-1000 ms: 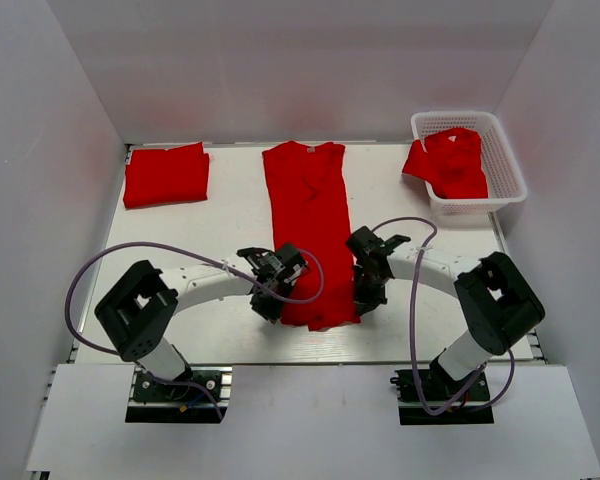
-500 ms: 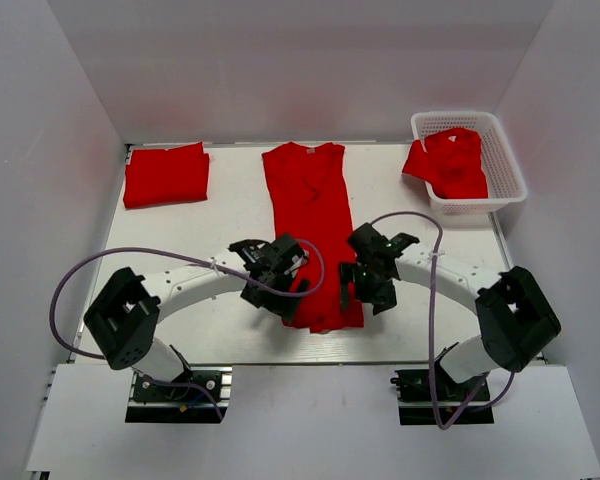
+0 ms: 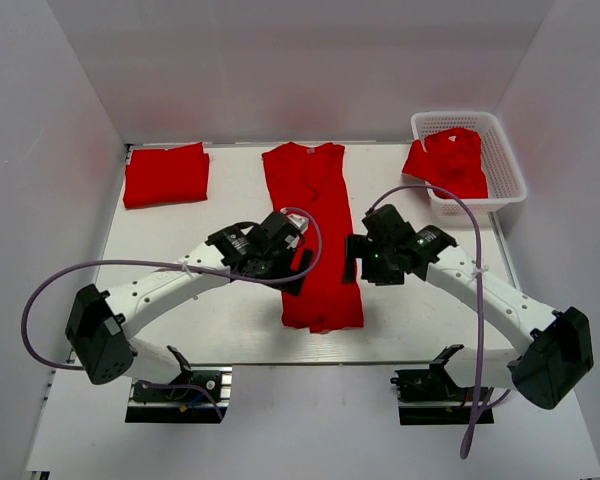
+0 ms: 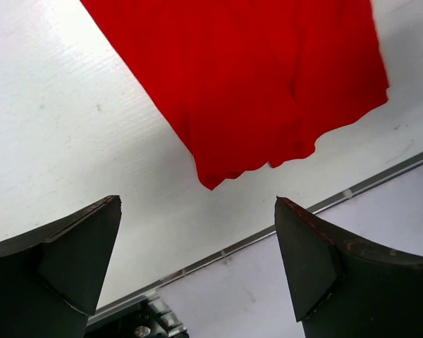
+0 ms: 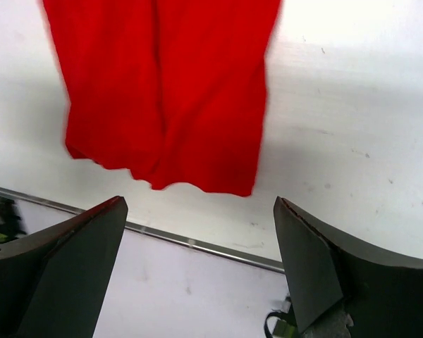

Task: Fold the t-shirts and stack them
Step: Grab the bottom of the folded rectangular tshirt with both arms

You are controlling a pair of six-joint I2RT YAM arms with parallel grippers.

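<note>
Fingers spread, empty, on left gripper and right gripper | table | strip-folded t-shirt, centre, 12-to-6 o'clock; grippers at its 9 and 3, likely staged for crosswise fold | basket, 2 o'clock, holds crumpled t-shirt | folded t-shirt, 10 o'clock, stack base

long folded red shirt centre | folded shirt far-left | crumpled shirt in basket

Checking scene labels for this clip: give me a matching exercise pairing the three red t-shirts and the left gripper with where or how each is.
1. folded t-shirt
2. long t-shirt
3. crumpled t-shirt
4. left gripper

a. in the basket
b. open, empty
c. far-left corner of the table
d. middle of the table

Pairs: 1-c, 2-d, 3-a, 4-b
</note>
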